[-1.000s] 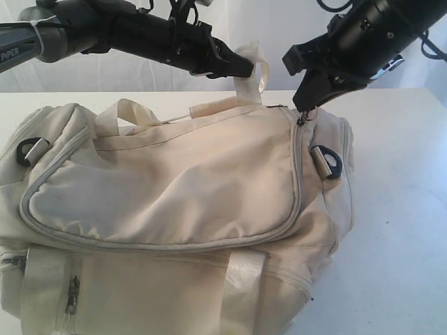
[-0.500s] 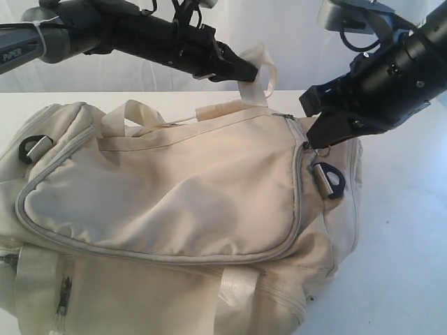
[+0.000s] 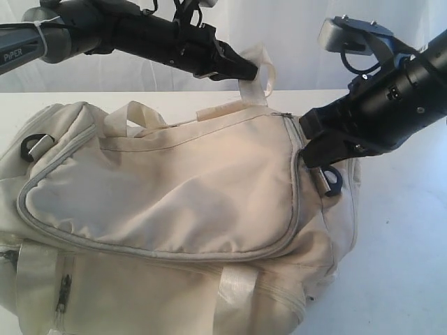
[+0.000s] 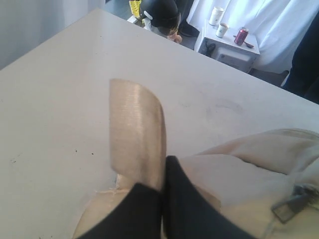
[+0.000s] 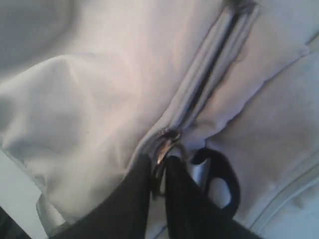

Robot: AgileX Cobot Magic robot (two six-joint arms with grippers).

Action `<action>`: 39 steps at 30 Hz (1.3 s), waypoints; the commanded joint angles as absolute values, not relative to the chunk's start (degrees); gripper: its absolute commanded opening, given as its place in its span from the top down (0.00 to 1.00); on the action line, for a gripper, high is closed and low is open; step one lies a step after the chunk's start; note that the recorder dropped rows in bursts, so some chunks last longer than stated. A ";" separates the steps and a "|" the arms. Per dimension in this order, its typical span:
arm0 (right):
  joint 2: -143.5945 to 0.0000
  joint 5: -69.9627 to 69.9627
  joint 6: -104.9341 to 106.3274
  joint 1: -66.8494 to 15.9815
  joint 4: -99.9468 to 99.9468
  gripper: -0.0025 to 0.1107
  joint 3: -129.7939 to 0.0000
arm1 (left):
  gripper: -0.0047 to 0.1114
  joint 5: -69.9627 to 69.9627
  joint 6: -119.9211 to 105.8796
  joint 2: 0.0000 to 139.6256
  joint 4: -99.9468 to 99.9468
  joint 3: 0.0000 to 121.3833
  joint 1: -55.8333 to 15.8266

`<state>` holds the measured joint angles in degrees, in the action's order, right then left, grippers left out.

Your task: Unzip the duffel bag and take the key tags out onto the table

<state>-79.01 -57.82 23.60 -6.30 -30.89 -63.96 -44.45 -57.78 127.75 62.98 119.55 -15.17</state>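
The duffel bag [image 3: 174,195] lies slumped on its side across the white worktop [image 3: 405,244], filling the scene from the centre down to 7 o'clock. Its grey zipper [image 3: 297,188] curves around the big flap and looks closed along most of its run, so the key tags are nowhere to be seen; I'd guess they are inside.

At the bag's 3 o'clock end, the right end effector [image 5: 158,172] has its jaws narrow but opening, with the metal zipper pull [image 5: 162,152] loose between them, just beside a black D-ring [image 5: 219,174]. A firm hold would make sense for dragging the slider along the track.

Up at 12 o'clock, the left end effector [image 4: 164,172] is clamped tight on a cream webbing strap [image 4: 137,129], lifting it. I take that as an anchor, keeping the soft fabric taut so the zipper runs instead of bunching.
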 commanded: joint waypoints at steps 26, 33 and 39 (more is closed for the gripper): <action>-85.15 -55.17 26.85 -6.29 -34.20 0.49 -66.80 | 0.96 -43.13 -58.83 126.75 63.51 119.97 -14.41; -86.46 -55.28 27.06 -7.65 -35.34 0.62 -66.80 | 0.96 -43.13 -59.05 126.75 63.51 119.97 -14.41; -86.93 -54.77 28.48 -9.31 -34.67 0.69 -66.80 | 0.96 -43.13 -59.14 126.75 63.51 119.97 -14.41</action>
<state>-86.89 -54.71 26.95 -8.71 -34.55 -66.64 -43.52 -58.88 127.75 62.64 119.55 -14.81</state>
